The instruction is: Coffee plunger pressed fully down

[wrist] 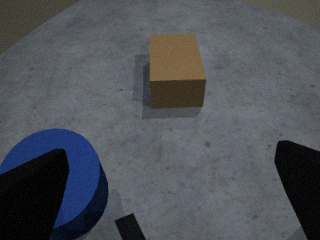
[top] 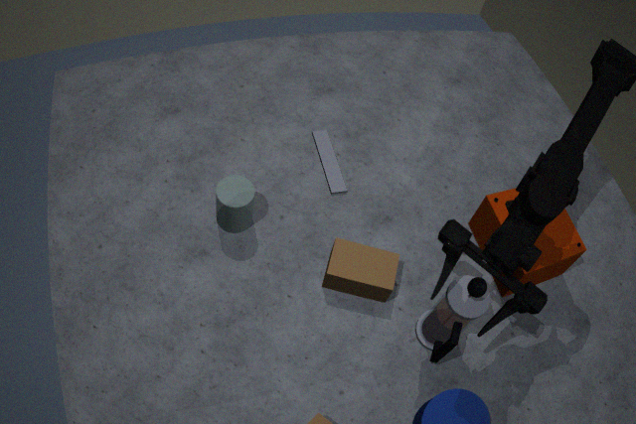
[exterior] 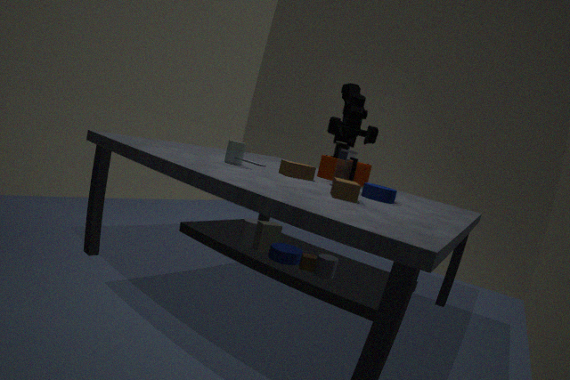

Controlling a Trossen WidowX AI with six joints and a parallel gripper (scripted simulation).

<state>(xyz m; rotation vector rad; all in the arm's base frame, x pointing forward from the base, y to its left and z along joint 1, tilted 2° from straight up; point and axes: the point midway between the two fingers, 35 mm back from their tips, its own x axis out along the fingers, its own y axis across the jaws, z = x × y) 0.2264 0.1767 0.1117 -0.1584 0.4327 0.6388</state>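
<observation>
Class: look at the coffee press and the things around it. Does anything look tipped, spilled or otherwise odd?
Yes, the coffee press is tipping. The coffee press leans toward the orange base, its knob low on the lid, and the open claw straddles it without touching.
</observation>
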